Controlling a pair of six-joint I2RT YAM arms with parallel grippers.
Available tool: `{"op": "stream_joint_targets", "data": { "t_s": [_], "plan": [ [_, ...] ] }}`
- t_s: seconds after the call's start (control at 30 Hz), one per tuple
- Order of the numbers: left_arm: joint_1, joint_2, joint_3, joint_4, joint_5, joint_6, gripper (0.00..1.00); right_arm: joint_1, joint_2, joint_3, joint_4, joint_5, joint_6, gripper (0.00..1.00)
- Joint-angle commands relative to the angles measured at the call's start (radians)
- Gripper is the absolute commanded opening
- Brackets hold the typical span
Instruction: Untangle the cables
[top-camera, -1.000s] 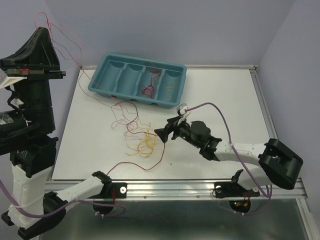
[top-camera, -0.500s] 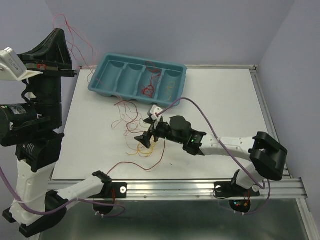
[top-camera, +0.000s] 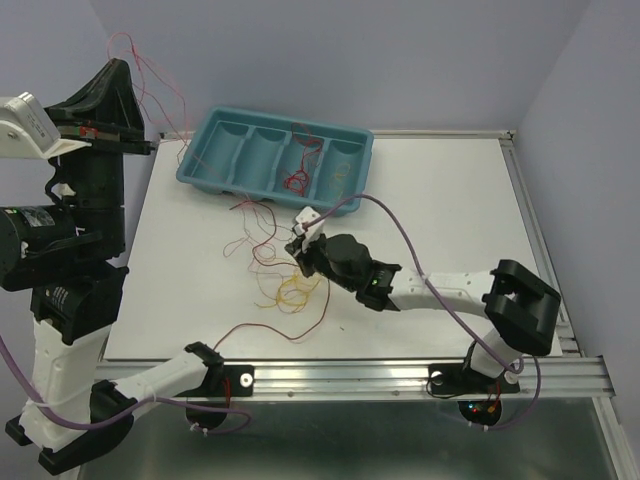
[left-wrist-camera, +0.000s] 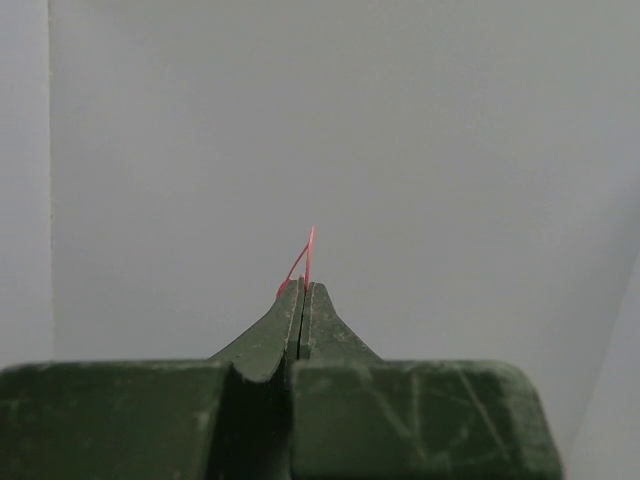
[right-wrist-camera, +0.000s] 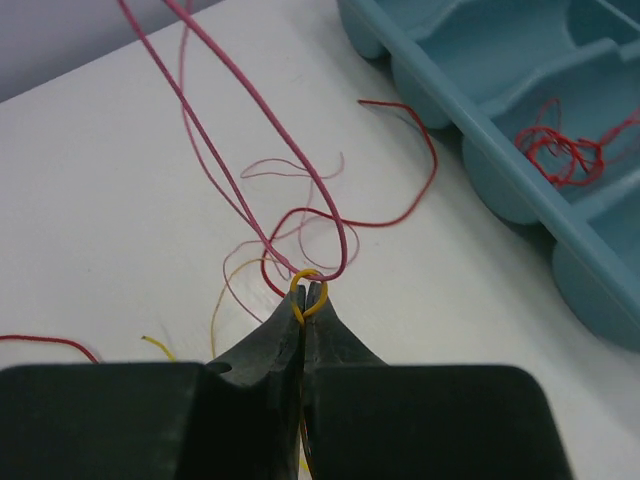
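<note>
My left gripper (top-camera: 152, 147) is raised high at the far left and shut on a thin red cable (left-wrist-camera: 310, 245), which sticks out past its tips (left-wrist-camera: 303, 290). Red cables (top-camera: 150, 70) loop above it and run down to the tangle (top-camera: 285, 290) of red, orange and yellow cables on the table. My right gripper (top-camera: 298, 250) is well above that tangle. In the right wrist view it (right-wrist-camera: 307, 292) is shut on a small yellow cable loop (right-wrist-camera: 296, 280). A dark pink cable (right-wrist-camera: 343, 248) passes through that loop and rises up to the left.
A teal compartment tray (top-camera: 215, 165) stands at the back of the white table, with a red bundle (top-camera: 296, 181) and a pale yellow cable (top-camera: 340, 178) in its compartments. The tray's wall (right-wrist-camera: 470, 130) lies just beyond my right gripper. The purple arm cable (top-camera: 400, 240) arcs over the right arm.
My right gripper moved left above the tangle and shut on the yellow loop. The left arm shifted slightly right and is still moving slowly.
</note>
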Motion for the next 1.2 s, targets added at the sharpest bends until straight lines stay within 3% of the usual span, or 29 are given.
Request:
{"op": "stream_joint_targets", "data": {
  "t_s": [0.0, 0.07, 0.2, 0.43, 0.73, 0.93, 0.97, 1.0, 1.07, 1.13, 1.17],
  "plan": [
    [-0.004, -0.01, 0.037, 0.076, -0.072, 0.07, 0.0, -0.006, -0.131, -0.095, -0.015, 0.302, 0.128, 0.01],
    [-0.003, -0.005, 0.042, 0.102, -0.12, 0.101, 0.0, -0.058, -0.221, -0.159, -0.122, 0.429, 0.291, 0.01],
    [-0.003, -0.004, 0.04, 0.126, -0.158, 0.13, 0.0, -0.187, -0.398, -0.312, -0.253, 0.458, 0.522, 0.01],
    [-0.003, 0.004, 0.017, 0.128, -0.157, 0.133, 0.0, -0.357, -0.567, -0.429, -0.363, 0.469, 0.601, 0.01],
    [-0.003, 0.064, 0.01, 0.163, -0.269, 0.17, 0.0, -0.474, -0.519, -0.452, -0.46, 0.526, 0.763, 0.01],
    [-0.004, 0.068, -0.029, 0.154, -0.2, 0.164, 0.0, -0.479, -0.538, -0.459, -0.454, 0.472, 0.741, 0.01],
    [-0.003, 0.077, -0.029, 0.154, -0.206, 0.176, 0.0, -0.479, -0.538, -0.462, -0.452, 0.469, 0.736, 0.04],
    [-0.003, 0.099, -0.027, 0.157, -0.23, 0.184, 0.0, -0.479, -0.538, -0.465, -0.454, 0.478, 0.736, 0.3],
    [-0.001, 0.12, -0.021, 0.175, -0.258, 0.202, 0.0, -0.479, -0.542, -0.474, -0.454, 0.481, 0.741, 0.65],
    [0.0, 0.143, -0.012, 0.178, -0.287, 0.213, 0.0, -0.479, -0.559, -0.482, -0.454, 0.492, 0.744, 0.86],
    [0.005, 0.145, -0.007, 0.178, -0.284, 0.213, 0.0, -0.479, -0.568, -0.486, -0.454, 0.495, 0.75, 0.89]
  ]
}}
